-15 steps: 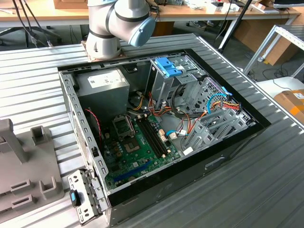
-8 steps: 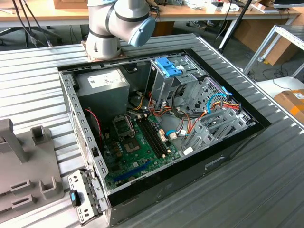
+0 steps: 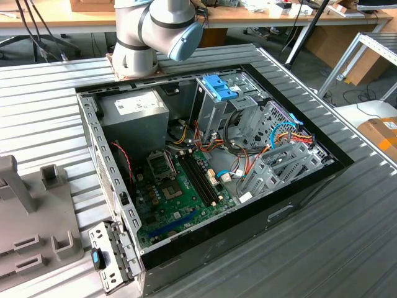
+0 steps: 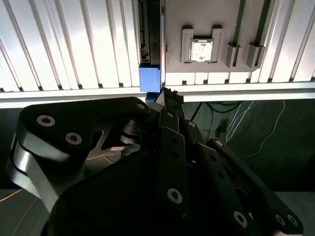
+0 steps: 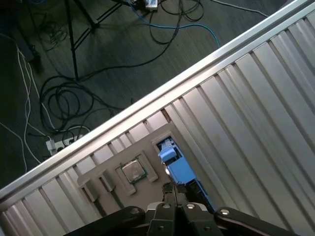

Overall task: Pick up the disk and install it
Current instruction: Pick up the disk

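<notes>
Gripper (image 5: 172,189) hangs just beside the blue end of the disk (image 5: 178,169) in the first wrist view; it is closed, holding nothing. That disk stands on edge in a grey fixture (image 5: 142,147) near the table edge, so I judge the pick-up is in hand, with the case (image 3: 211,155) lying open at the exterior view's centre. A grasp calls for squaring up over the thin edge.

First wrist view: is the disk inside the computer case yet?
No, the disk sits in a grey holder on the slatted table, beside a processor chip.
</notes>
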{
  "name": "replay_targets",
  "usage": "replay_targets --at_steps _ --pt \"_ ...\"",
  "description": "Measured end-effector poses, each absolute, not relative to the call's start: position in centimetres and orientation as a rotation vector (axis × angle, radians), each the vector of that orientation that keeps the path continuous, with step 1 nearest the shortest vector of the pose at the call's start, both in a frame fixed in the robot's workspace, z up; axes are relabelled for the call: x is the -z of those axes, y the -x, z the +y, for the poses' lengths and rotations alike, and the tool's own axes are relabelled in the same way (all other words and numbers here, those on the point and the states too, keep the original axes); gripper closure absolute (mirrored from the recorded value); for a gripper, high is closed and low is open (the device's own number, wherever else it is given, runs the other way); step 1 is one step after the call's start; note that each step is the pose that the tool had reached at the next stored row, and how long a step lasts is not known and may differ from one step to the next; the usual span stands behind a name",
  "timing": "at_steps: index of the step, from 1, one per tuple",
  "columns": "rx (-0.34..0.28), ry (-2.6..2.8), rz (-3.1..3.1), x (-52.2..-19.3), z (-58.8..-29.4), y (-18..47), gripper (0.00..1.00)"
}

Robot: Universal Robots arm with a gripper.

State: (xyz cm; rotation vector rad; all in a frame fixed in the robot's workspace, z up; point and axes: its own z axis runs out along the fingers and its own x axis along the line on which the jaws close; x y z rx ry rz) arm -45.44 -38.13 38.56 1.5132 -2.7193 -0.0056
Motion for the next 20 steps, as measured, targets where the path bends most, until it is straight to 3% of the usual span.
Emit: replay_targets --at_steps 20 --pt "0.003 -1.641 -2.644 -38.56 -38.13 45.44 0.89"
